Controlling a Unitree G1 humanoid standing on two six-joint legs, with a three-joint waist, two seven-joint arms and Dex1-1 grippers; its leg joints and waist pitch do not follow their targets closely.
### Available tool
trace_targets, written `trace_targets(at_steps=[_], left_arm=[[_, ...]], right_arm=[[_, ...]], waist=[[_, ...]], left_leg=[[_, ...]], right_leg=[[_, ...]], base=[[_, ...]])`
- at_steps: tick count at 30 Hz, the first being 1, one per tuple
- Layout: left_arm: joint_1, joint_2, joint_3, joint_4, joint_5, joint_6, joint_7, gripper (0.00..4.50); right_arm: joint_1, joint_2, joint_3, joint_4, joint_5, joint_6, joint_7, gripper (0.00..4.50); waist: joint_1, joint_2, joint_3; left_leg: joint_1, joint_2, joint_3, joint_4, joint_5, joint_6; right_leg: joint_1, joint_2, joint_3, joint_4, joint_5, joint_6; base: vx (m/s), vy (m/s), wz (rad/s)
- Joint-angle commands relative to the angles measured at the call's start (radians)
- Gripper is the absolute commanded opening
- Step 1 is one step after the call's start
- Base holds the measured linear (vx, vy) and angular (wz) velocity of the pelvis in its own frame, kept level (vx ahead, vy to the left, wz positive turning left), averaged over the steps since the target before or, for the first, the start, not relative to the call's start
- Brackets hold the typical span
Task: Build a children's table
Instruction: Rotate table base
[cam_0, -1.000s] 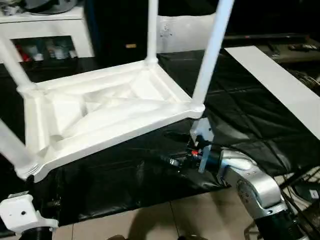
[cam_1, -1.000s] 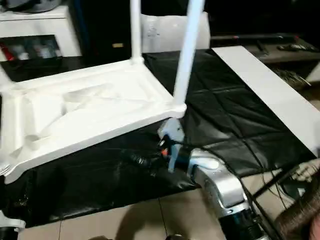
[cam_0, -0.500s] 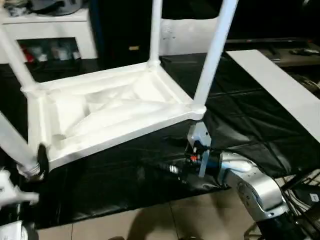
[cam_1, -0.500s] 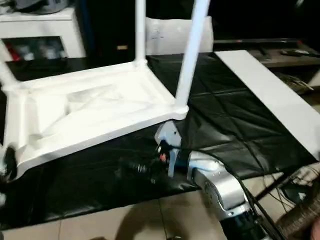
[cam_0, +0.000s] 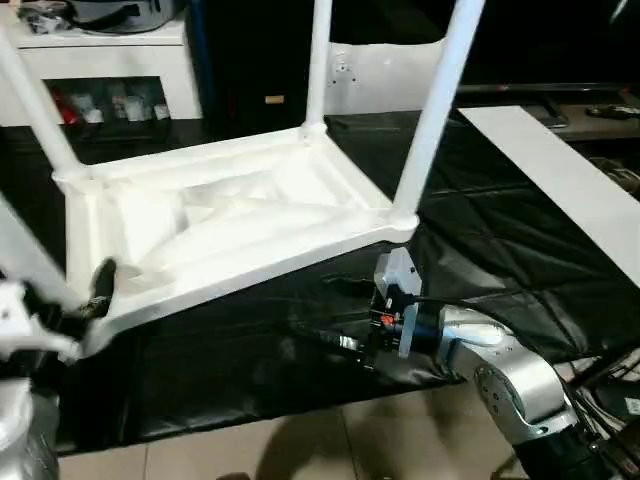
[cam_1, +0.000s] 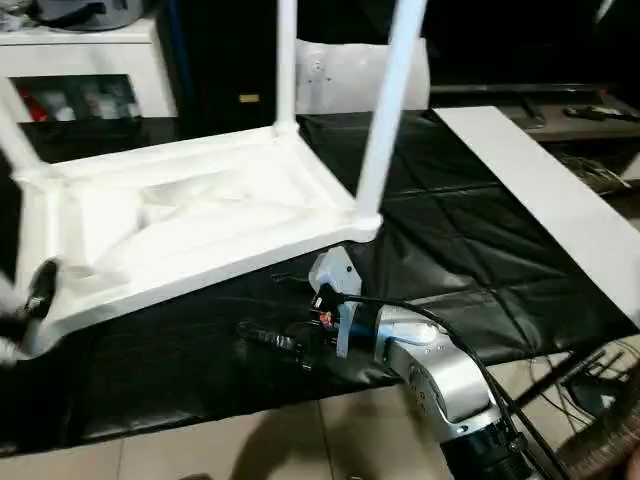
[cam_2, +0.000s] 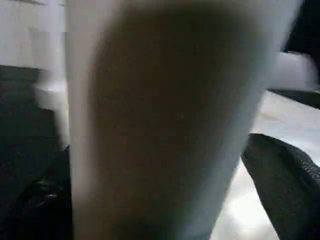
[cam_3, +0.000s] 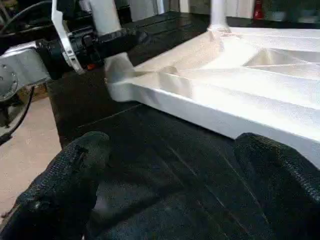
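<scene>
The left gripper (cam_0: 95, 290) is clamping the near-left leg (cam_2: 160, 120) (last one, seemingly) into the tabletop (cam_0: 230, 215). The right gripper (cam_3: 170, 195) is hanging open near the edge; next, press the leg home.

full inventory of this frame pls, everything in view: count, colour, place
tabletop: 1, white, upside down on the black sheet, ribbed underside up
legs: 4, white, standing up from the tabletop's corner sockets
black sheet: 1, black, spread under the tabletop
white board: 1, white, lying flat at the right of the sheet
cabinet: 1, white, behind at the left
white bag: 1, white, behind the far legs
floor: beige tiles, near edge
left pincer: 1, black fingers, at the near-left leg, around its base
right pincer: 1, black fingers, open, low over the sheet just before the tabletop's near edge
</scene>
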Motion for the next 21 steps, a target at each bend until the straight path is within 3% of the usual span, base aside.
trace_targets(at_steps=[1, 5, 9, 10, 13, 17, 19, 21], left_arm=[[-0.010, -0.001, -0.066, -0.012, -0.019, 0.034, -0.058, 4.49], [0.009, 0.088, -0.197, -0.098, -0.070, 0.141, -0.269, 4.49], [-0.001, 0.134, -0.256, -0.155, -0.101, 0.227, -0.355, 4.49], [-0.004, 0.149, -0.283, -0.191, -0.121, 0.263, -0.381, 4.49], [-0.028, 0.179, -0.357, -0.284, -0.161, 0.341, -0.424, 4.49], [-0.082, 0.163, -0.416, -0.315, -0.141, 0.355, -0.427, 4.49], [-0.112, 0.137, -0.443, -0.321, -0.143, 0.367, -0.429, 4.49], [-0.136, 0.113, -0.464, -0.327, -0.156, 0.390, -0.429, 4.49]], right_arm=[[0.004, -0.007, 0.000, -0.001, -0.006, -0.002, 0.003, 4.50], [-0.015, 0.005, -0.012, 0.081, -0.096, -0.012, -0.120, 4.50], [-0.043, 0.033, -0.037, 0.181, -0.179, -0.025, -0.273, 4.50], [-0.058, 0.041, -0.044, 0.224, -0.204, -0.031, -0.323, 4.50], [-0.104, 0.069, -0.058, 0.338, -0.250, -0.043, -0.430, 4.50], [-0.152, 0.098, -0.060, 0.450, -0.282, -0.064, -0.502, 4.50], [-0.175, 0.117, -0.058, 0.501, -0.294, -0.083, -0.525, 4.50], [-0.194, 0.135, -0.064, 0.537, -0.293, -0.099, -0.536, 4.50]], waist=[[-0.008, 0.027, -0.039], [-0.009, 0.024, -0.039], [-0.016, 0.025, -0.039], [-0.018, 0.019, -0.039], [-0.026, 0.023, -0.041], [-0.033, 0.027, -0.043], [-0.037, 0.023, -0.045], [-0.038, 0.021, -0.043]], left_leg=[[0.021, 0.049, -0.021, -0.099, -0.448, -0.049], [0.016, 0.047, -0.020, -0.102, -0.434, -0.056], [0.015, 0.043, -0.020, -0.102, -0.429, -0.068], [0.014, 0.043, -0.019, -0.101, -0.414, -0.069], [0.015, 0.042, -0.017, -0.097, -0.386, -0.069], [0.011, 0.039, -0.011, -0.093, -0.339, -0.067], [0.006, 0.037, -0.010, -0.090, -0.315, -0.060], [0.006, 0.035, -0.007, -0.087, -0.313, -0.056]], right_leg=[[0.010, -0.060, 0.057, -0.074, -0.369, -0.121], [0.014, -0.063, 0.060, -0.071, -0.376, -0.129], [0.016, -0.063, 0.060, -0.069, -0.386, -0.133], [0.016, -0.064, 0.060, -0.068, -0.392, -0.134], [0.016, -0.063, 0.061, -0.061, -0.379, -0.151], [0.023, -0.057, 0.061, -0.053, -0.295, -0.175], [0.029, -0.059, 0.061, -0.051, -0.282, -0.178], [0.027, -0.059, 0.063, -0.054, -0.314, -0.175]], base=[[0.000, 0.000, 0.00], [0.000, 0.000, 0.00], [0.000, 0.000, 0.00], [0.000, 0.000, 0.00], [0.000, 0.000, 0.00], [0.000, 0.000, 0.00], [0.000, 0.000, 0.00], [0.000, 0.000, 0.00]])
